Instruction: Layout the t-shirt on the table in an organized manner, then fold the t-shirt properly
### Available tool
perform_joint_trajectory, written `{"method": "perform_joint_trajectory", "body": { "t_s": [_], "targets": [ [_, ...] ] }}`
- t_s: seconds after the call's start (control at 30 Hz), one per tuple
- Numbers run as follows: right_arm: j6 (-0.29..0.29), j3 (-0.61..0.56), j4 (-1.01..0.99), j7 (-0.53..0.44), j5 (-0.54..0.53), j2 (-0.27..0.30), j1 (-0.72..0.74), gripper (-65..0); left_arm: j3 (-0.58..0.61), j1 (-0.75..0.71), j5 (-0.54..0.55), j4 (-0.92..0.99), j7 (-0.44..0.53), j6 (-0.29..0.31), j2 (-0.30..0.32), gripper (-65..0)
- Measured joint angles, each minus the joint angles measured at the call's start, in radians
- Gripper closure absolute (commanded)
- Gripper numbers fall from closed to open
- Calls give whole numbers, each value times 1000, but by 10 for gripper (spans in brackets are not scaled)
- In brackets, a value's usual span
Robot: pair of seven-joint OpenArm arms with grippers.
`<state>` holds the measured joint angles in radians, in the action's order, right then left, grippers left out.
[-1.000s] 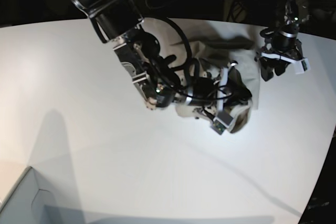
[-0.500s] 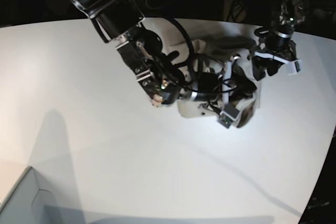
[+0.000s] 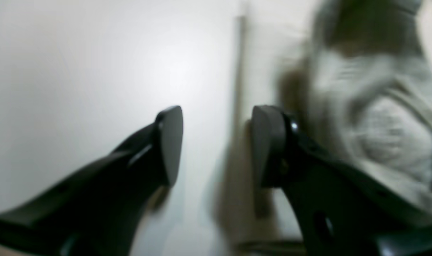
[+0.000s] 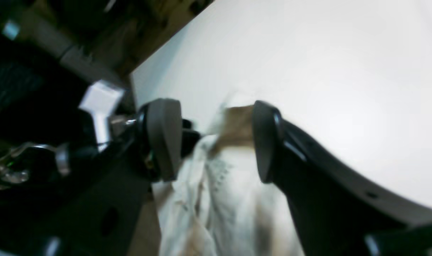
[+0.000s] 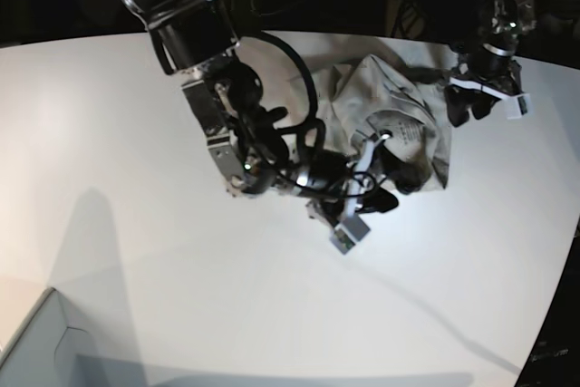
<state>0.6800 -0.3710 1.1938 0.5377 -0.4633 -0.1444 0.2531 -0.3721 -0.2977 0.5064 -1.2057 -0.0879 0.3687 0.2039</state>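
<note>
White smooth curved-edge table [image 5: 136,133] bare across left half. Pale grey box corner [image 5: 36,346] at lower left. Right gripper [image 4: 216,142] near centre, jaws spread wide, nothing between them, bunched cloth just beyond tips. Light grey-beige cotton t-shirt [image 5: 399,129] crumpled in heap on table's far right part. Left gripper [image 3: 216,145] beside heap's right edge, jaws apart, empty. Step in hand, judged: layout, shirt not yet flat. Next move calls for picking an edge or corners and spreading fabric toward open table.
</note>
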Motion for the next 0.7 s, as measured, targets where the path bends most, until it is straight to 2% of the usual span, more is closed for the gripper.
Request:
{"method": "perform_joint_trajectory", "body": {
  "t_s": [0.13, 0.3, 0.43, 0.63, 0.7],
  "targets": [
    [0, 61, 78, 2, -2, 3, -47, -326, -71, -48, 3, -94, 1, 2, -13, -305],
    [0, 130, 106, -2, -2, 79, -74, -326, -85, -119, 2, -259, -6, -2, -13, -306],
    [0, 171, 107, 2, 0, 116, -115, -326, -84, -100, 8, -348, 2, 2, -69, -306],
    [0, 275, 177, -3, -5, 188, -197, -326, -85, 44, -7, -304, -219, 4, -132, -306],
    [0, 286, 202, 0, -2, 200, -221, -326, -83, 89, -8, -270, -257, 9, -144, -306]
  ]
}}
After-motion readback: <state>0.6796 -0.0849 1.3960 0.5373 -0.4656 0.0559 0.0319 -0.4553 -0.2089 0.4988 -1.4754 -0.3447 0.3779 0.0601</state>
